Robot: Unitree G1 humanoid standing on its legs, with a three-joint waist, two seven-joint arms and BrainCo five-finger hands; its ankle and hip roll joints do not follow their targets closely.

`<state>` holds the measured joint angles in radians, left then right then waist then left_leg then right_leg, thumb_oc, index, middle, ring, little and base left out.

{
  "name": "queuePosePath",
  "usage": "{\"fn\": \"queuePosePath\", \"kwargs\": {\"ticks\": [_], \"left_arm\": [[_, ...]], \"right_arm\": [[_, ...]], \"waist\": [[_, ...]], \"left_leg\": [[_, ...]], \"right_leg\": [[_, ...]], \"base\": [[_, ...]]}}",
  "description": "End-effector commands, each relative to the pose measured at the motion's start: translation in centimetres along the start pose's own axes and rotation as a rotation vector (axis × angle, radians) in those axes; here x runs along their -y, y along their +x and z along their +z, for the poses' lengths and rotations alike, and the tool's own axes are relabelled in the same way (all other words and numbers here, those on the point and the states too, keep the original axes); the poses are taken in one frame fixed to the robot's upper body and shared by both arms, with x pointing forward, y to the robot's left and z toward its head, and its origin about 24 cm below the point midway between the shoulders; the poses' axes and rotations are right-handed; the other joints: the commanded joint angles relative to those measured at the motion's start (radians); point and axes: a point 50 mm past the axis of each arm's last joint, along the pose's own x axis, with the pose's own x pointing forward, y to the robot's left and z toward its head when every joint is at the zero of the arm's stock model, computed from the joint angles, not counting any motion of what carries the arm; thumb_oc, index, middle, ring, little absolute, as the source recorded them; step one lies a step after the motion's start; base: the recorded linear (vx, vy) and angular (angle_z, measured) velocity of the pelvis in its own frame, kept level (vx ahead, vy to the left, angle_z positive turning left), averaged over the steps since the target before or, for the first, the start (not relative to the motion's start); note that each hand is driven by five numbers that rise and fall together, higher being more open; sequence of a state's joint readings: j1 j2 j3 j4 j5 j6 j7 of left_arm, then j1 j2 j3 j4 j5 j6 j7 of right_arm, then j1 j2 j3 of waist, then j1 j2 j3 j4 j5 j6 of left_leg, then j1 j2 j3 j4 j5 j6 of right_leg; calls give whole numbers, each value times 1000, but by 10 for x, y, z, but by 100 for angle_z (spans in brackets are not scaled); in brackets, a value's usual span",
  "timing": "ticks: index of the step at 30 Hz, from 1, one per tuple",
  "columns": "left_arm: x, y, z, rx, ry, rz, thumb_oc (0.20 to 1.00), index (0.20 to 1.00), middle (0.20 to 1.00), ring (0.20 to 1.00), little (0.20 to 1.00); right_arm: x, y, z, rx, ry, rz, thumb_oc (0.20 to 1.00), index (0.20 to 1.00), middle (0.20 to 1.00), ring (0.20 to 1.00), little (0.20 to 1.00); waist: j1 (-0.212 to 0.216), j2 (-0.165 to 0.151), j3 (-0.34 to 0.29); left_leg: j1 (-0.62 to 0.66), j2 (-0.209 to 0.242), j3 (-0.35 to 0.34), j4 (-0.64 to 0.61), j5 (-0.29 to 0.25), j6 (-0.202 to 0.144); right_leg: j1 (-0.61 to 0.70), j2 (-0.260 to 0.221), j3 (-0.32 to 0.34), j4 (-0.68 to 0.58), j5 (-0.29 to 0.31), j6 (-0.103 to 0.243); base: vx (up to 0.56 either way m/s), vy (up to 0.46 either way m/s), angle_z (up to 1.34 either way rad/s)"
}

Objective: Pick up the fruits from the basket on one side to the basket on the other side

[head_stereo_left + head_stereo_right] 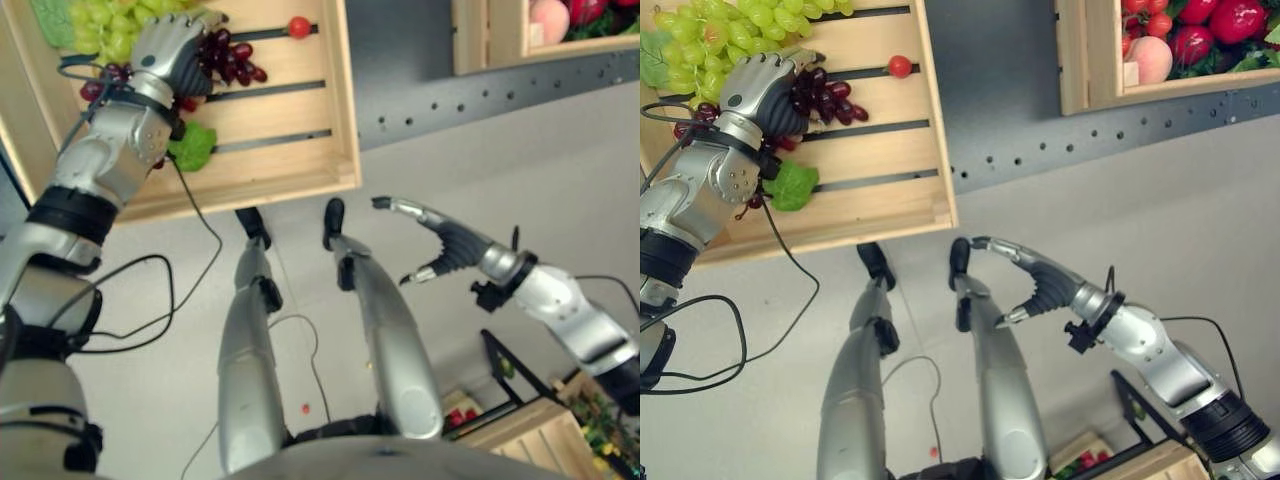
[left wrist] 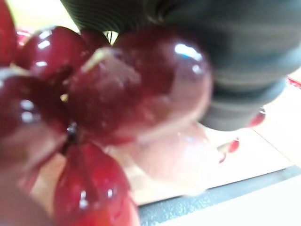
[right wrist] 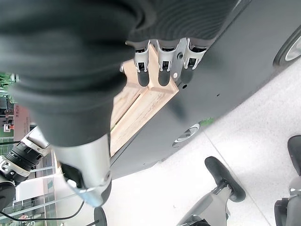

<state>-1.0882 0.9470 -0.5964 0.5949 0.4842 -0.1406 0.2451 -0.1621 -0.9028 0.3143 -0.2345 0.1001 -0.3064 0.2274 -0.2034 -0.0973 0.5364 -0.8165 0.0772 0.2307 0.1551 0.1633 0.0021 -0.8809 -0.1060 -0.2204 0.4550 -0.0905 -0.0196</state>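
Grapes, a dark red bunch (image 1: 232, 60), lie on the slatted floor of the left wooden crate (image 1: 300, 175), partly covered by the left hand (image 1: 170, 50), which rests knuckles-up on top of them. Its fingers curl down over the bunch, but their tips are hidden beneath the hand, so I cannot tell whether they actually grip the fruit (the left wrist view gives just glossy red grapes (image 2: 117, 94) pressed close against the dark ribbed cover). A green grape bunch (image 1: 710, 40) sits toward the crate's far left corner, cut off by the picture's edge. A green leaf (image 1: 192, 147) lies just beside the wrist, near the crate's near edge, and a small red tomato (image 1: 298, 27) sits alone on the slats, apart from the grapes toward the crate's right side.

The second crate (image 1: 1095, 70) stands well apart to the right, only its near left corner visible, holding a peach (image 1: 1150, 60) and red fruits (image 1: 1220, 25) among leaves.

The right hand (image 1: 1045, 285) hangs over the floor, clear of both crates, fingers loosely spread and holding nothing.
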Motion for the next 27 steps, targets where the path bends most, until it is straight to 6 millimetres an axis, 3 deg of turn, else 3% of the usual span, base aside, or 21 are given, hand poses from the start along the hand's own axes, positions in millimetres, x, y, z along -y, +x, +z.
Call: {"fn": "queuePosePath", "kwargs": {"ticks": [1,16,23,27], "left_arm": [[22,-18,-28,-112,83,-146,200,200,200,200,200],[20,-19,-22,-87,68,-122,200,200,200,200,200],[10,-21,-8,-30,-46,-25,200,200,200,200,200],[-3,-36,1,26,-178,69,200,200,200,200,200]], "right_arm": [[4,0,20,128,4,-63,1000,1000,1000,1000,1000],[11,-2,23,140,-9,-104,1000,1000,1000,1000,1000],[13,-2,19,124,-13,-127,1000,1000,1000,1000,1000],[13,-5,9,82,7,-147,1000,1000,1000,1000,1000]], "waist": [[16,-38,-16],[19,-35,-16],[31,-32,-16],[47,-17,-16]], "left_leg": [[52,-26,6,152,-248,-10],[51,-27,-6,150,-247,-11],[49,-28,-9,152,-245,-12],[61,-33,-13,141,-238,-15]], "right_leg": [[47,28,22,-197,124,152],[47,29,22,-197,121,150],[46,26,16,-192,120,150],[55,23,11,-194,121,148]], "base": [[0,0,0],[0,0,0],[0,0,0],[0,0,0]]}}
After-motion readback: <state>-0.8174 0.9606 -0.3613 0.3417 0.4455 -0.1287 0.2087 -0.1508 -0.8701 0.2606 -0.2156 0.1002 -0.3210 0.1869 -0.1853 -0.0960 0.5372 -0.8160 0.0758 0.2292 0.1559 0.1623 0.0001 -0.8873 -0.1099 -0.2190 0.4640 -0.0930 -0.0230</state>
